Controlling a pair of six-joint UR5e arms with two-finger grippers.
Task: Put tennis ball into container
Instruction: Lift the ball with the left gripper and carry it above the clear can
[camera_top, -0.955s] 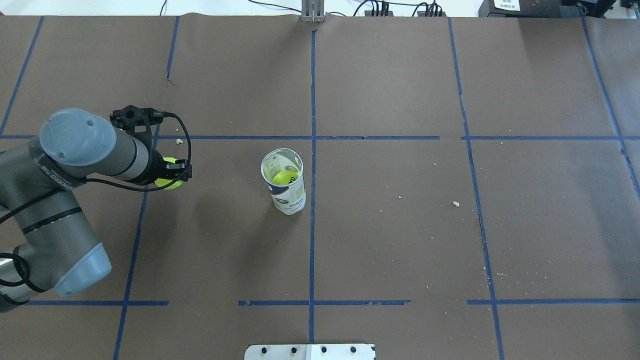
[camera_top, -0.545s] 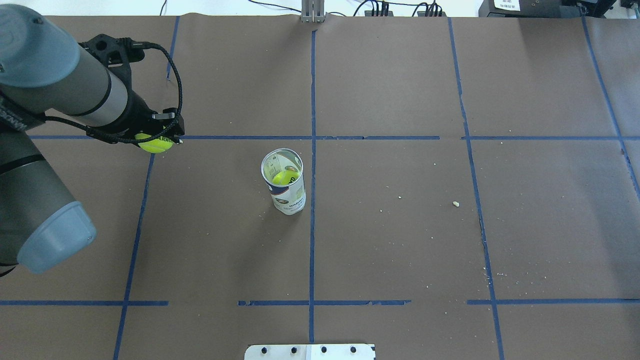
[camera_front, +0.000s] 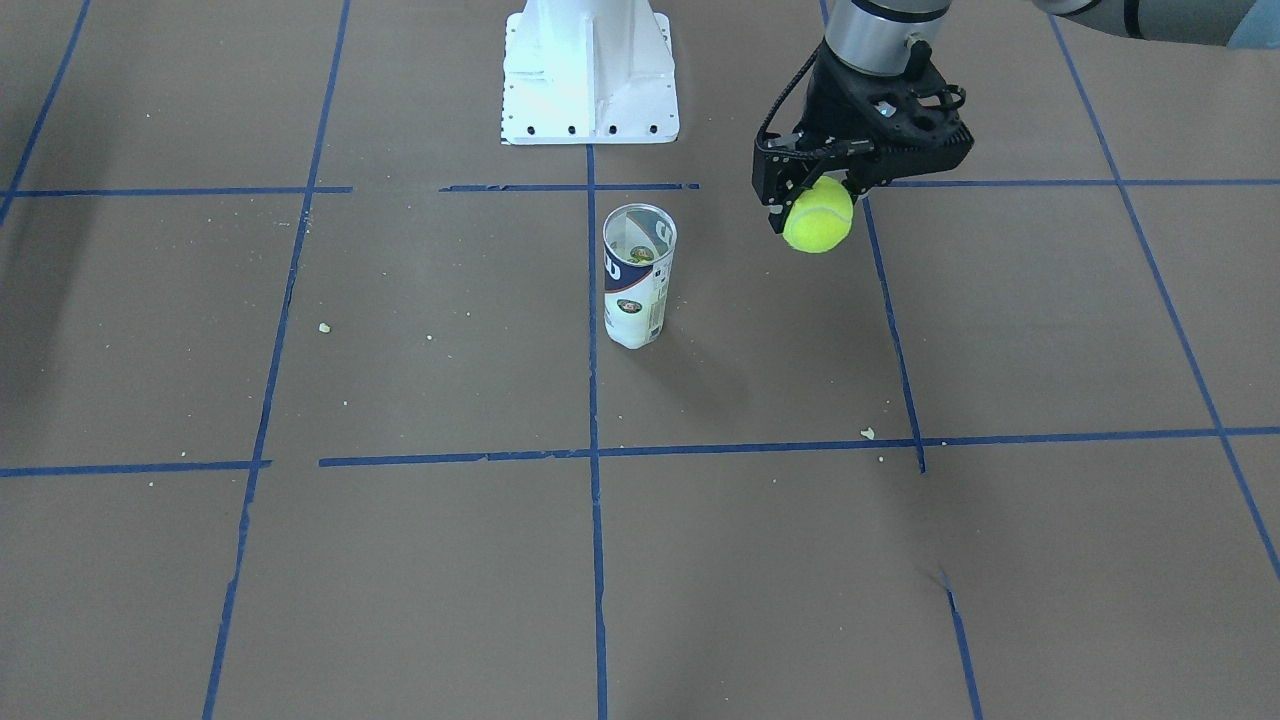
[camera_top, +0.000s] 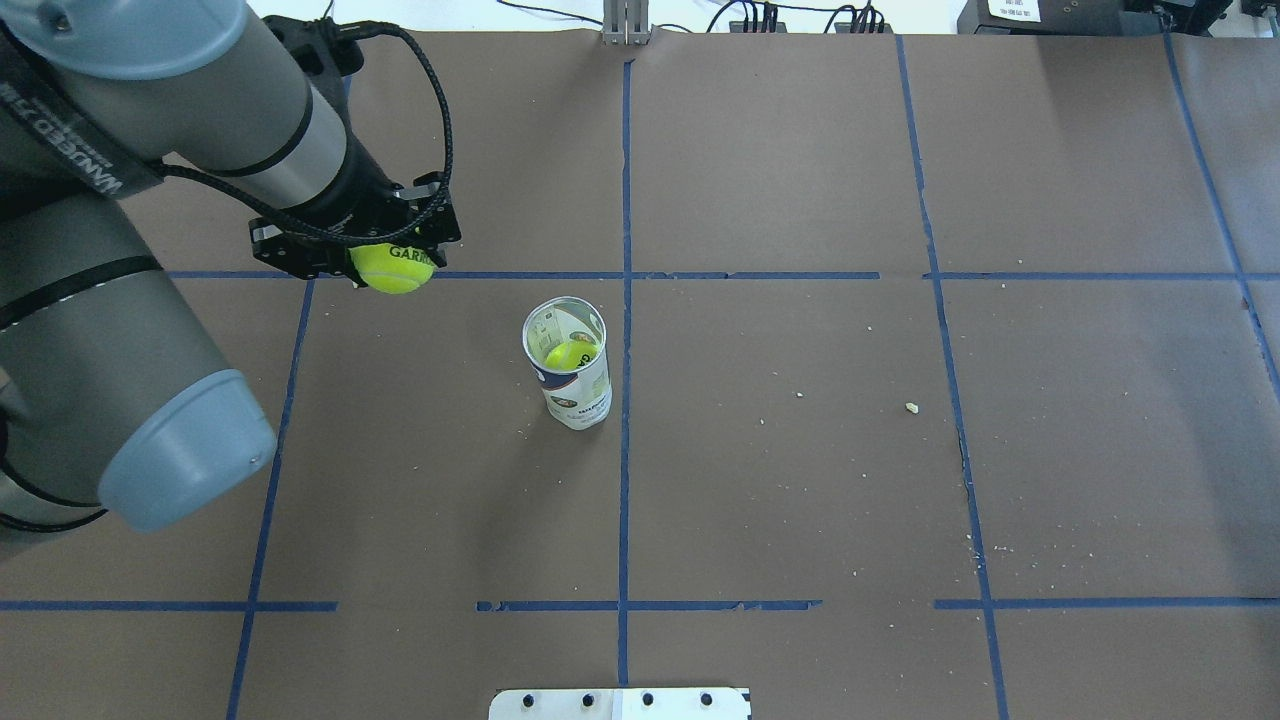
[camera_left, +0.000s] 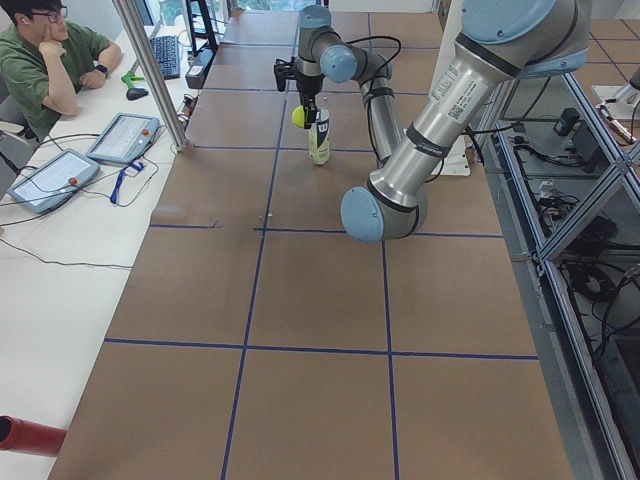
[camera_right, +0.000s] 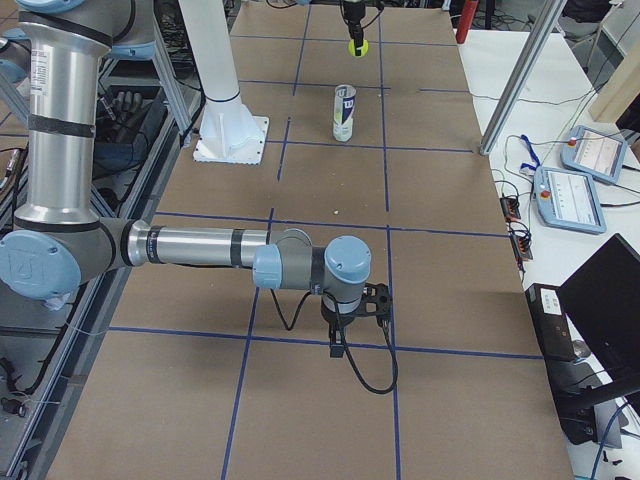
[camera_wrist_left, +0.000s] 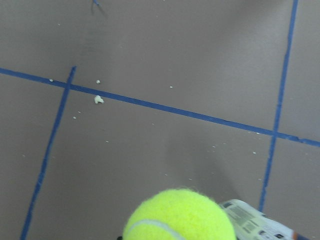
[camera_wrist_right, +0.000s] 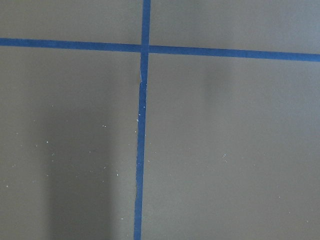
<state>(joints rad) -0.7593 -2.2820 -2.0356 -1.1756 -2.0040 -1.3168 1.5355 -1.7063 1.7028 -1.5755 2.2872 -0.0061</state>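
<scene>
Right now the left end effector squeezes the tennis ball between its two fingers and holds it up in the air, off the tabletop. The ball is near the container but not over it. It hangs off to one side, on the robot's left. The container stands straight up near the middle of the tabletop, and its top is open. Another yellow ball sits inside it, low down. So the pick-up part looks done, and the step in hand is carrying the ball over to the tube. Next, I think the arm has to slide the ball sideways until it is right above the open mouth, high enough to pass over the rim. Then it can come down a little and let go. The ball looks about as wide as the tube, so it has to line up well. A bump on the rim could knock the tube over. The right end effector is far away, well above the tabletop. It shows only from the side, so I cannot tell if it is wide or narrow.
</scene>
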